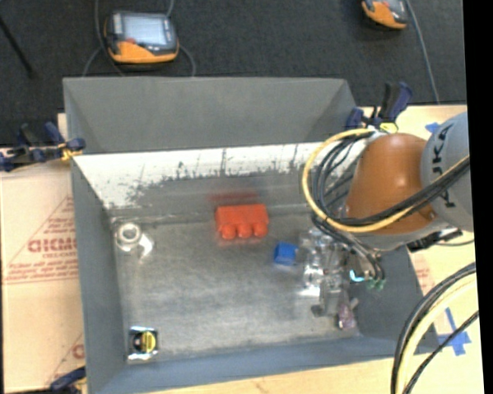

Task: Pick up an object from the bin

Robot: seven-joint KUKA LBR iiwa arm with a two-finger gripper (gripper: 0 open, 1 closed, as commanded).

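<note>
"Blue cube (284,254) lies on the floor of the bin (203,305), right of centre. Is it the thing nearest the gripper (324,288)?"

"One of two. The cube sits just beside the gripper on its left, apart from it. A small purple piece (346,314) lies close under the gripper's lower end, near the front right corner. Whether that one touches the gripper cannot be told."

"Does the gripper hold either?"

"Nothing shows in its grasp. Whether it is open or closed cannot be told either, since the metal parts blur together below the orange wrist cover (386,181)."

"So how far along is the pick?"

"Early, by the look of it. The arm is down inside the bin at the right side, low over the floor, yet every object rests on the metal. A grasp and a lift both seem left to do."

"And the rest of the bin?"

"A red brick (242,221) lies near the back wall, well apart from the gripper. A clear ring (129,237) sits at the left, and a yellow-and-black tape measure (143,341) in the front left corner."
</note>
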